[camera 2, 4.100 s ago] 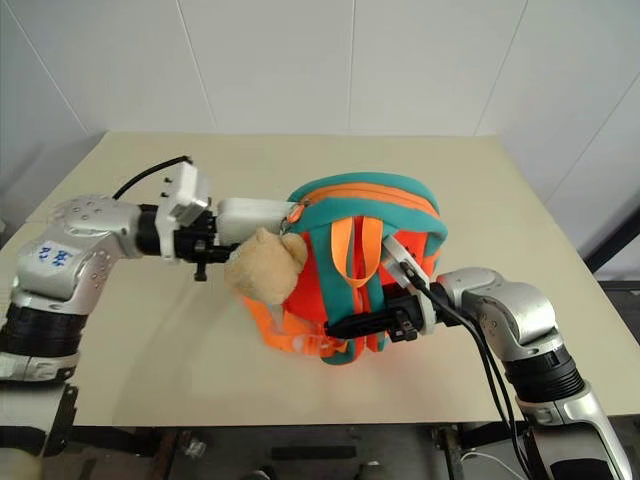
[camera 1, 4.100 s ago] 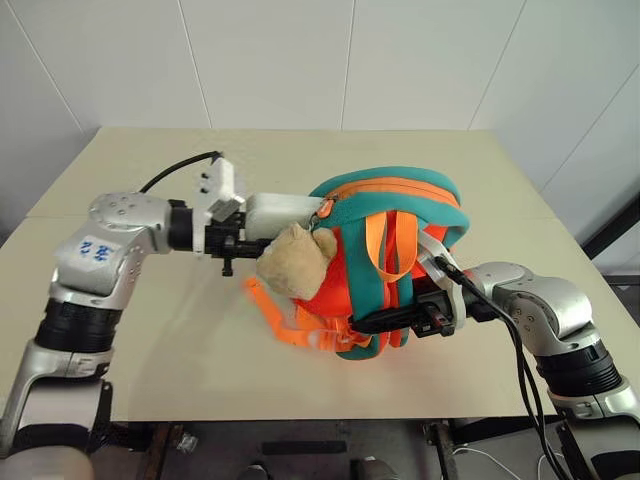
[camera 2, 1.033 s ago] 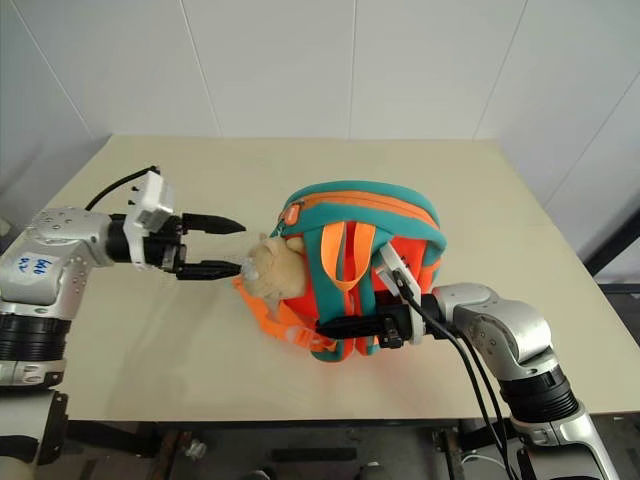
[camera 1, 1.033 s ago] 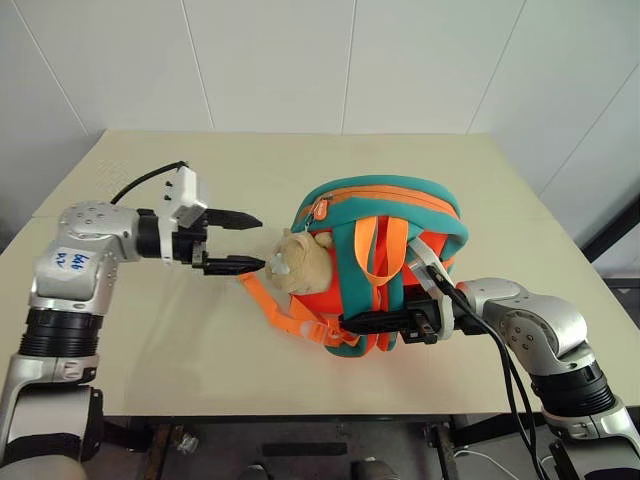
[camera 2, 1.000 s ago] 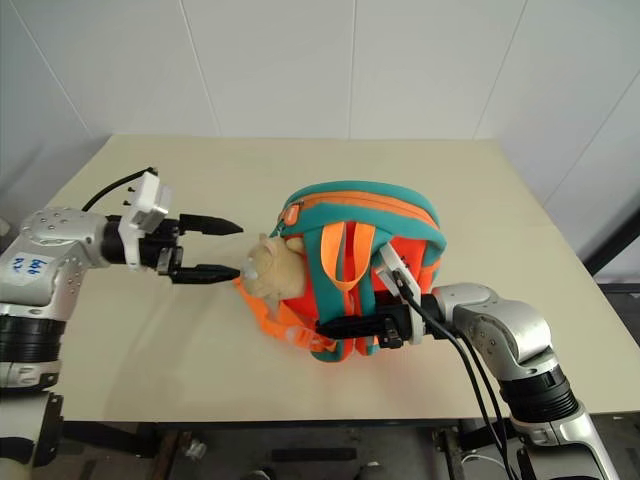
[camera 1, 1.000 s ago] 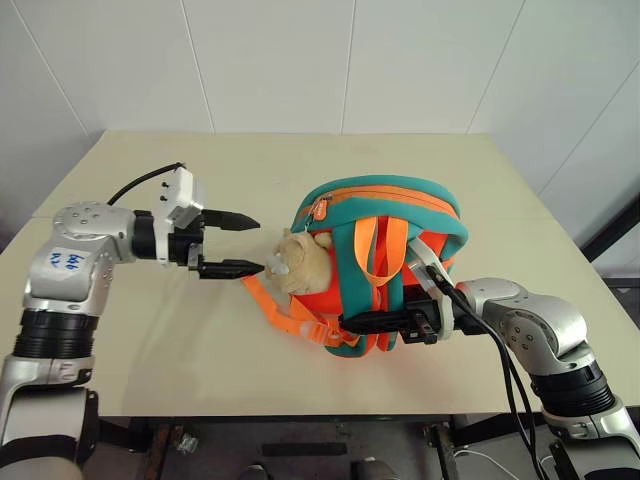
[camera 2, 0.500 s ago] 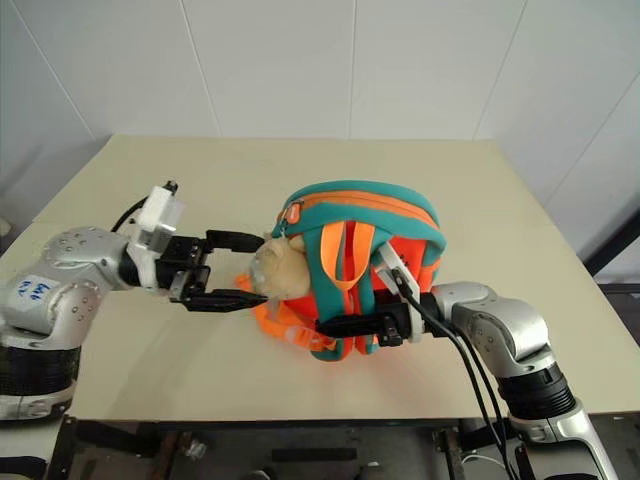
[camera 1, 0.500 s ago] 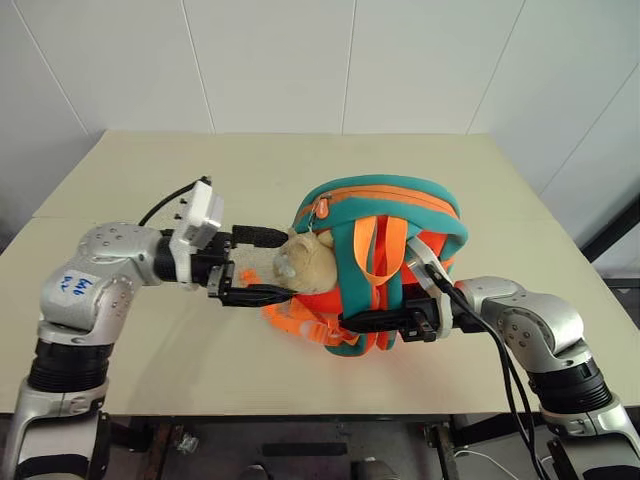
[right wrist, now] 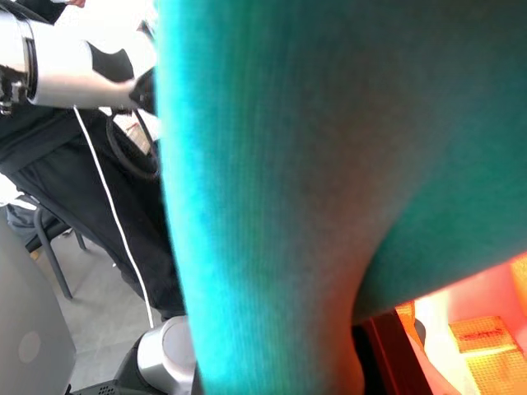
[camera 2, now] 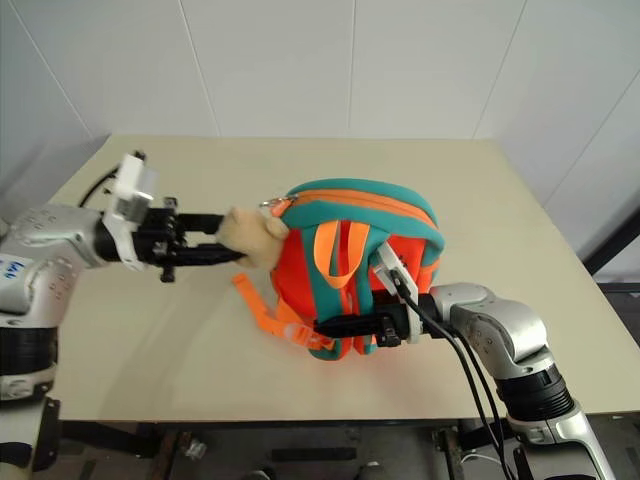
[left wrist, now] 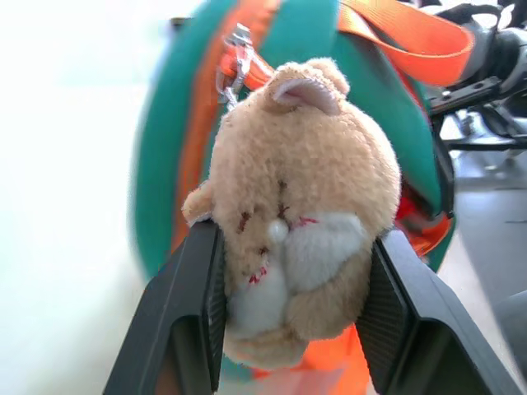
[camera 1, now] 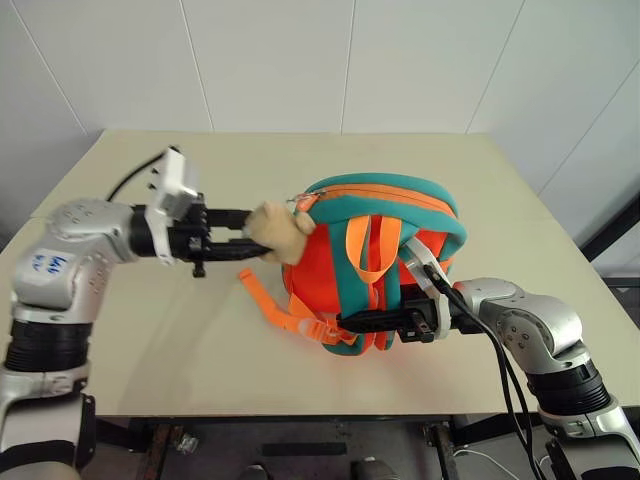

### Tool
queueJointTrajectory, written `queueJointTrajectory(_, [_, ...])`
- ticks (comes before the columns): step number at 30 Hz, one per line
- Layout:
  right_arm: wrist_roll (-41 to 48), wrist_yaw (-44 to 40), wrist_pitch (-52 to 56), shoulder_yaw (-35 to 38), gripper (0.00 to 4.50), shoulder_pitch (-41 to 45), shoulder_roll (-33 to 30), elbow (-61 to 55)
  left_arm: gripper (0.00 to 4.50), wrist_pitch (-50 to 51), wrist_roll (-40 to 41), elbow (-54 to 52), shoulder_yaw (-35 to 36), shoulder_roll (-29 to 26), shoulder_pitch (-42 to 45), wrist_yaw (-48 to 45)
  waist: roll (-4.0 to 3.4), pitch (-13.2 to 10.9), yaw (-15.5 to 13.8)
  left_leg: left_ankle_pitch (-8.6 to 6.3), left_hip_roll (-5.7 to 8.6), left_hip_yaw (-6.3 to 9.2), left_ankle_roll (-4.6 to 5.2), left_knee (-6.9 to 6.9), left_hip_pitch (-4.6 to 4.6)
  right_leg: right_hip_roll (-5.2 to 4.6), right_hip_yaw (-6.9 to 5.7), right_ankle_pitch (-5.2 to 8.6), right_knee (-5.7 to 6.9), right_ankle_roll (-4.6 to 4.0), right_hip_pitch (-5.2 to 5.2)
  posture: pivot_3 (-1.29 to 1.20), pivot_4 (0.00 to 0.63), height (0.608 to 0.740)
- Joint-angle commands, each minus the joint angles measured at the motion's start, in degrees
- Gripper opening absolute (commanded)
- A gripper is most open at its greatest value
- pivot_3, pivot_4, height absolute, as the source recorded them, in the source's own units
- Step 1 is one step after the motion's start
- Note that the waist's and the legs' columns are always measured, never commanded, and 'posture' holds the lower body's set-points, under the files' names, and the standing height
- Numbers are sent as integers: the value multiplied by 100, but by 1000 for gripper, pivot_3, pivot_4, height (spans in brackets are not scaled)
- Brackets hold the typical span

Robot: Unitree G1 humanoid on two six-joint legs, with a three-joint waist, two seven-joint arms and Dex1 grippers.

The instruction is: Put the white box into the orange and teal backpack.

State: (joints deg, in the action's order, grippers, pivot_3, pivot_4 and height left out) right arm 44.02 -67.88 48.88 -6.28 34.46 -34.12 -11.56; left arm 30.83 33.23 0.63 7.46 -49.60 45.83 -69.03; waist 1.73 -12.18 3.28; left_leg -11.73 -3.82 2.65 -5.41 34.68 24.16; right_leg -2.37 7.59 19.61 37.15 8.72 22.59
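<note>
Standing upright on table [camera 1: 150, 340]: orange and teal backpack [camera 1: 385, 250], straps toward camera. Left end effector [camera 1: 262, 232] pinching tan plush toy [left wrist: 296, 206]; right end effector [camera 1: 350, 322] pressed together on teal trim.

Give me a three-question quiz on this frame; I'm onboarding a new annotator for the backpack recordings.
1. True or false: the left gripper has its fingers closed on the plush toy.
2. What is the right gripper shut on? A) a teal strap of the orange and teal backpack B) the table edge C) an orange webbing strap lying on the table
3. Which colour runs along the backpack's top between the teal bands?

Key:
1. True; the toy sits squeezed between both fingers.
2. A.
3. Orange.
</note>
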Motion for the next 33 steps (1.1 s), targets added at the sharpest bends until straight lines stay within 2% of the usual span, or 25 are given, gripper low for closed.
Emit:
queueJointTrajectory(1, [124,62,3,147,0,-113,-36,-256,2094,-511,-365,439,218,-339,-63,-84,0,0,3,0,0,0,0,-7,0,0,0,0,-3,0,1,0,150,740])
queueJointTrajectory(3, [146,94,2,184,0,-191,-71,-320,2094,-1430,-1070,932,-129,-511,-429,-244,-4,2,15,0,0,0,0,-16,0,0,0,1,-8,-1,3,0,150,740])
queueJointTrajectory(5, [161,118,3,202,0,-230,-84,-359,2094,-1927,-1364,1255,-311,-461,-580,-284,-5,2,7,1,0,-5,-2,-34,-7,-1,1,3,-15,-5,3,0,150,740])
queueJointTrajectory(11, [195,279,15,252,0,-295,-54,-392,2094,-2516,-1712,2472,-602,685,-474,307,-2,2,-73,1,0,-4,-2,-23,0,-2,-2,3,-16,-6,2,0,150,740])
queueJointTrajectory(16, [127,373,-34,229,0,-408,-33,-351,2094,-2951,-2050,3098,-862,1289,-367,465,-1,2,-89,1,0,-4,-1,-19,0,0,-1,1,-12,-3,2,0,150,740])
queueJointTrajectory(20, [115,423,-60,266,0,-457,-27,-314,2094,-3084,-2107,3046,-907,1399,-487,350,-1,2,-85,1,-1,-4,-1,-19,0,0,-1,1,-9,-3,3,0,150,740])
queueJointTrajectory(24, [23,485,-207,315,0,-526,-28,-279,2094,-2766,-1853,2451,-796,1282,-825,139,-1,2,-109,1,0,-4,-1,-18,0,-1,-1,1,-9,-2,1,0,150,740])
queueJointTrajectory(25, [0,514,-256,347,333,-551,-40,-300,2070,-2655,-1856,2261,-779,1166,-936,110,-1,2,-109,1,0,-3,-2,-18,0,-1,-1,1,-9,-2,1,0,150,740])
queueJointTrajectory(28, [135,564,-294,625,1353,-603,-193,-582,2734,-2068,-1595,1441,-555,842,-1321,114,-1,2,-111,1,-1,-4,-2,-24,0,-1,-1,1,-11,-2,2,0,150,740])
queueJointTrajectory(33, [4,686,-614,1228,3052,-915,-611,-919,4305,-1279,-1040,59,-53,405,-2067,210,-2,2,-128,1,-1,-4,-1,-29,0,-2,0,2,-15,-3,2,0,150,740])
